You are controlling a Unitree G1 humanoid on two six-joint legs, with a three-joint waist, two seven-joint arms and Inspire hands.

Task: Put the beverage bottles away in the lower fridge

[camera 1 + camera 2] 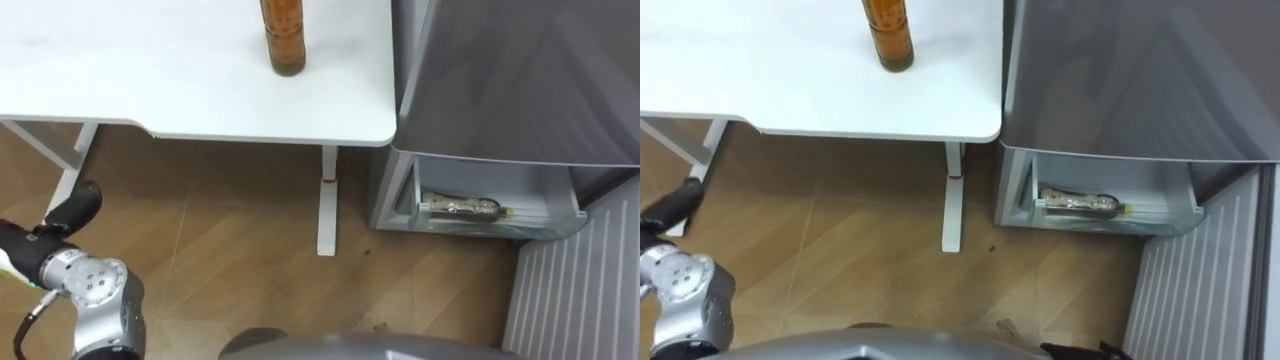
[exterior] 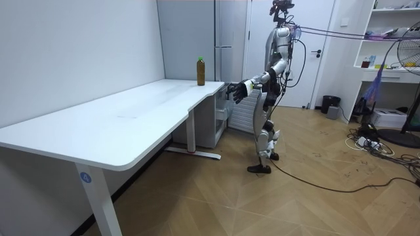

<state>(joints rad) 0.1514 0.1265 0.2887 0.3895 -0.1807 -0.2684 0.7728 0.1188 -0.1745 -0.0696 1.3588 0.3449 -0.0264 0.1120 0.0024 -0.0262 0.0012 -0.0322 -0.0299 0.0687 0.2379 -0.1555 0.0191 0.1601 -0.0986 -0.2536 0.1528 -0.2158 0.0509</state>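
Two drinks are in sight. An amber bottle (image 1: pixel 284 40) stands upright on the white bench (image 1: pixel 150 80), close to the corner that meets the grey fridge (image 1: pixel 520 80). A second bottle (image 1: pixel 460 208) lies on its side in the pulled-out lower drawer (image 1: pixel 497 182), with the ribbed lower door (image 1: pixel 575 290) swung open beside it.

In the room view the robot stands on the wood floor at the bench's end, just in front of the fridge. Its left hand (image 2: pixel 237 92) is held out toward the bench corner with the fingers loosely spread and nothing in them. It is near the bench edge but well apart from the standing bottle.

The step in hand looks like the reach for that bottle. To do it well, the robot should close in on the bench first rather than stretch, since a tall narrow bottle tips easily when nudged by fingertips. The hand should come level at the bottle's body (below the neck, where it is widest) and wrap thumb and fingers fully round before lifting. Lifting straight up will clear the bench before the turn right. The drawer sits low, so the robot should bend down and lay the bottle next to the one already there, not on top of it.
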